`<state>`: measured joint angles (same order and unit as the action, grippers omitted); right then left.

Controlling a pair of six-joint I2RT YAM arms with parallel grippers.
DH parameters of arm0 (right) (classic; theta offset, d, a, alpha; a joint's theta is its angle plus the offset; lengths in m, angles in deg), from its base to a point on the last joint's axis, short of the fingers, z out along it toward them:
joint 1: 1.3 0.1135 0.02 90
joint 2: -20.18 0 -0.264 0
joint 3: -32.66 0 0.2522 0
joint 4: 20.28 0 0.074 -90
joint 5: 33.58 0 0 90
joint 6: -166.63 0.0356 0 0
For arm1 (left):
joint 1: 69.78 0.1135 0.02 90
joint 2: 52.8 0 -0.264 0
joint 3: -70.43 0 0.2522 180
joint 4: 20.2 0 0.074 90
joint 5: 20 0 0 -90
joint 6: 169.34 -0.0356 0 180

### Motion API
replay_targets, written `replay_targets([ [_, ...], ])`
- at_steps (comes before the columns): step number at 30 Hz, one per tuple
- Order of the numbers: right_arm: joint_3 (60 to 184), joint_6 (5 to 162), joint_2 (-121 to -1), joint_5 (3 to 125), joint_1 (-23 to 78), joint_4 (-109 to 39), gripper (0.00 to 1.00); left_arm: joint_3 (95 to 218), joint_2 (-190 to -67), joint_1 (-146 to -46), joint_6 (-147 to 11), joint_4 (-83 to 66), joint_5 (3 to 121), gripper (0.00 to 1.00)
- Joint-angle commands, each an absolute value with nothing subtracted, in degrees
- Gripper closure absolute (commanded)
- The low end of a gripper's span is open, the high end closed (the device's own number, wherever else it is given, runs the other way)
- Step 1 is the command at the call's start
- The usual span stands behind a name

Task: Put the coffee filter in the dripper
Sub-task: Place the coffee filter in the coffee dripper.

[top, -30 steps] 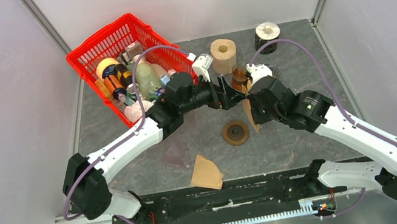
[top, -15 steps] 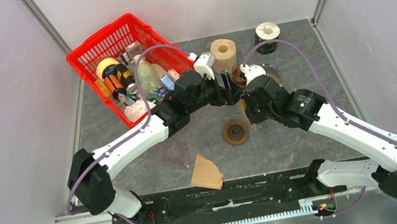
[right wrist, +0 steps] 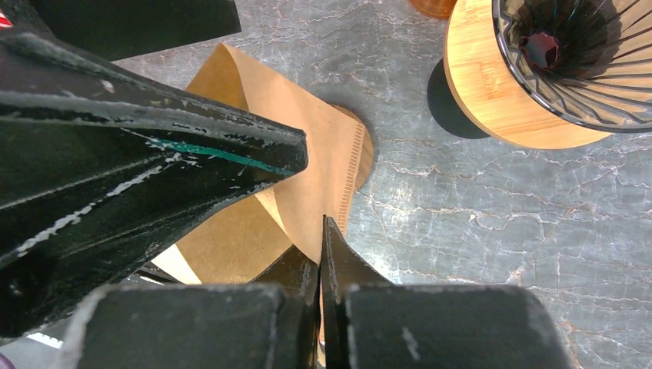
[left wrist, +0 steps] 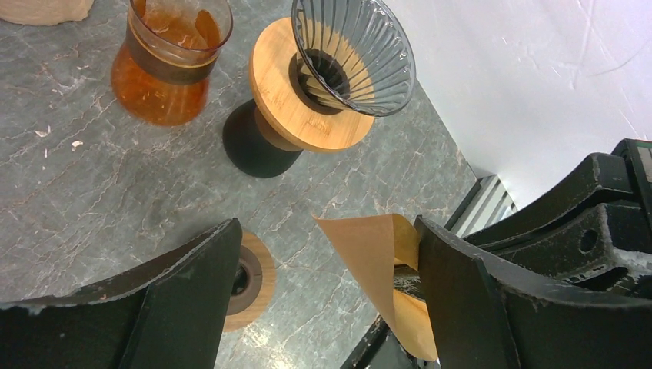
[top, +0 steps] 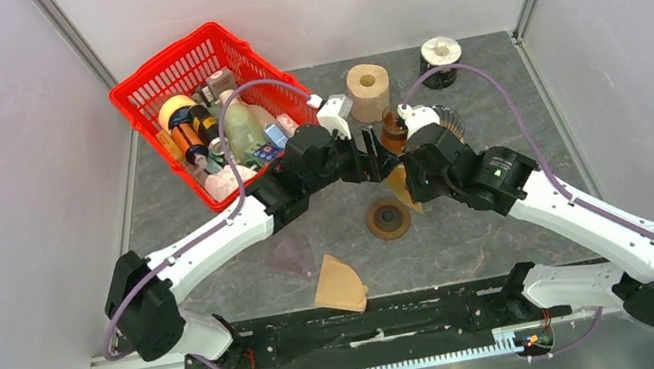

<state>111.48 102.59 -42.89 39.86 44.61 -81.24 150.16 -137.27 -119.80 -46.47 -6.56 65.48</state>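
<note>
A brown paper coffee filter (right wrist: 300, 138) hangs above the table, pinched at its lower edge by my shut right gripper (right wrist: 323, 231). In the left wrist view the filter (left wrist: 377, 254) stands between the wide-open fingers of my left gripper (left wrist: 327, 254), close against the right finger (left wrist: 477, 300). The dripper (left wrist: 350, 54), a ribbed glass cone in a round wooden collar, stands empty just beyond. In the top view both grippers meet mid-table, the left gripper (top: 370, 151) beside the right gripper (top: 407, 185), and the right arm partly hides the dripper (top: 447, 121).
An amber glass server (left wrist: 173, 61) stands beside the dripper. A wooden disc (top: 389, 219) lies under the grippers. A second brown filter (top: 339, 284) lies near the front edge. A paper roll (top: 368, 86), a dark can (top: 440, 56) and a full red basket (top: 134, 92) are at the back.
The right gripper has carried the filter a little to the left, closer to the left gripper. The left arm has shifted slightly, with its fingers still wide apart.
</note>
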Motion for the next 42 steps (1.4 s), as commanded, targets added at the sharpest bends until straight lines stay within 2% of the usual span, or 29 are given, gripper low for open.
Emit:
replay_targets([
  [1,111.46,103.83,-42.07,39.16,44.67,-79.83,1.0,149.85,-135.28,-120.15,-49.14,-8.2,63.65,0.11],
  [11,111.54,104.8,-42.05,40.1,44.71,-79.77,1.0,146.26,-133.14,-120.39,-48.75,-14.1,54.23,0.11],
  [30,111.29,105.98,-40.89,40.96,44.61,-79.7,1.0,139.83,-128.89,-120.76,-51.8,-19.29,53.24,0.11],
  [42,110.78,104.93,-40.73,43.78,44.67,-78.34,1.0,142.19,-130.6,-121.2,-50.61,-17.75,56.76,0.12],
])
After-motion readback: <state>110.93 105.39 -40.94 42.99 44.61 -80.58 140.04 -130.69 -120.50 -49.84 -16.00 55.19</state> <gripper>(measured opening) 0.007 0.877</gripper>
